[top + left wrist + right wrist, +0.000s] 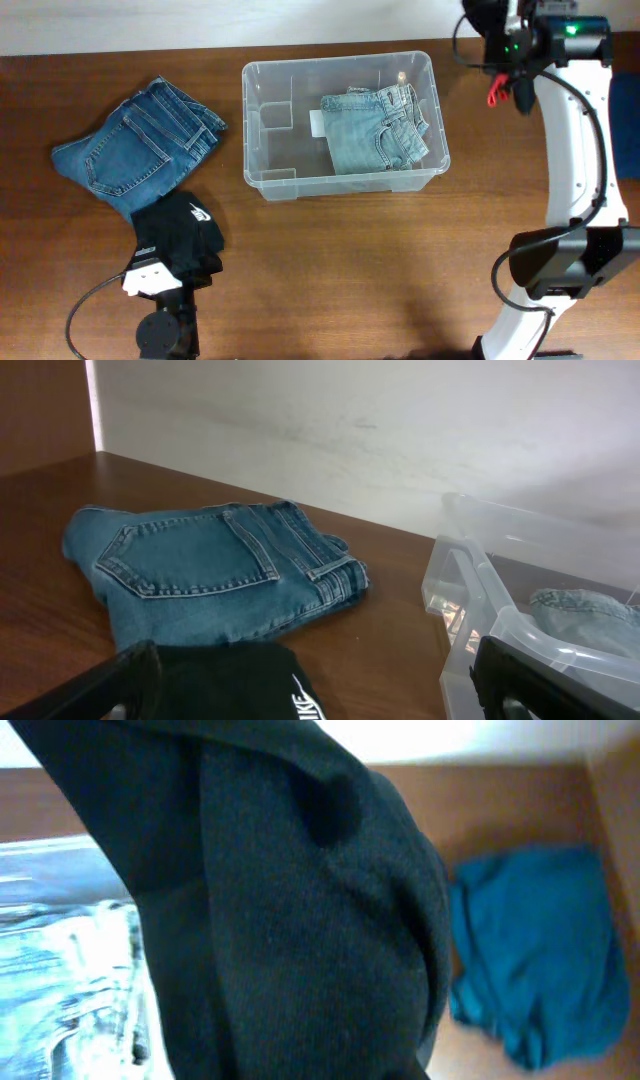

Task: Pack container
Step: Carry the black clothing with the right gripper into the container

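The clear container (340, 63) stands at the back middle of the table with folded light jeans (375, 130) on its right side. A folded black garment with white lettering (190, 220) lies at the front left. My left gripper (180, 250) hovers low over this black garment (240, 680), its jaws wide open on either side and holding nothing. My right gripper (490, 25) is raised beyond the container's back right corner. Black knit fabric (290, 910) hangs across the right wrist view and hides the fingers, which are shut on it.
Folded darker jeans (135, 150) lie left of the container, just behind the black garment. The container's near corner (480, 590) stands close to my left gripper's right finger. A teal cloth (535, 950) lies on the wood right of the hanging fabric.
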`<action>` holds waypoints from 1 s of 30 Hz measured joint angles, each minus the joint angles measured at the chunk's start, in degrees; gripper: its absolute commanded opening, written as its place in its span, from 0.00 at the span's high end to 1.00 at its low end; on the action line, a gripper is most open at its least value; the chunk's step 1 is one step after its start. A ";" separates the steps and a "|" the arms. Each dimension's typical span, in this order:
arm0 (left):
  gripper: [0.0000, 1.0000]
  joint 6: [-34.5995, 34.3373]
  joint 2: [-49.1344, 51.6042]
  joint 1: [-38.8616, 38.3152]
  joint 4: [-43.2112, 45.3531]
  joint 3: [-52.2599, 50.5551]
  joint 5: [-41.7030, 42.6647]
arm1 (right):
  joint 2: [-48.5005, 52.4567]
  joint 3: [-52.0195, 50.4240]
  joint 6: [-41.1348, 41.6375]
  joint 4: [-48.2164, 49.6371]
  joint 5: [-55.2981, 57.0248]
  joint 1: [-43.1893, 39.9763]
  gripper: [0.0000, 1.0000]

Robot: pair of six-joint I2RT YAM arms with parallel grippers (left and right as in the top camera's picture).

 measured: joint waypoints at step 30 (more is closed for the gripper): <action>0.01 0.02 0.00 0.00 0.00 0.02 0.00 | 0.44 -3.80 -52.76 -1.84 -23.69 8.20 0.96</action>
